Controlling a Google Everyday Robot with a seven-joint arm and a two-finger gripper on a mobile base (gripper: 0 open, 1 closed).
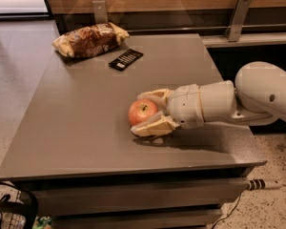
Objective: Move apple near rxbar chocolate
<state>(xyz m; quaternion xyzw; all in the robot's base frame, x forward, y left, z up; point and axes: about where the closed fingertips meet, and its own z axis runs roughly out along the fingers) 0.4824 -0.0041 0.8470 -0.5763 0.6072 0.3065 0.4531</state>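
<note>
The red-orange apple (pixel 142 111) sits on the grey table (pixel 81 128), right of its middle and toward the front. My gripper (pixel 138 114) reaches in from the right, with one finger behind the apple and one in front. Both fingers are closing in on the apple's sides. The apple looks to be resting on the tabletop. The rxbar chocolate (pixel 126 59), a flat black wrapper with white print, lies at the back of the table, well behind and slightly left of the apple.
A crinkled brown-and-yellow snack bag (pixel 90 39) lies at the table's back left, next to the rxbar. A wooden wall with metal brackets (pixel 238 18) runs behind the table. My white arm (pixel 257 94) reaches over the table's right edge.
</note>
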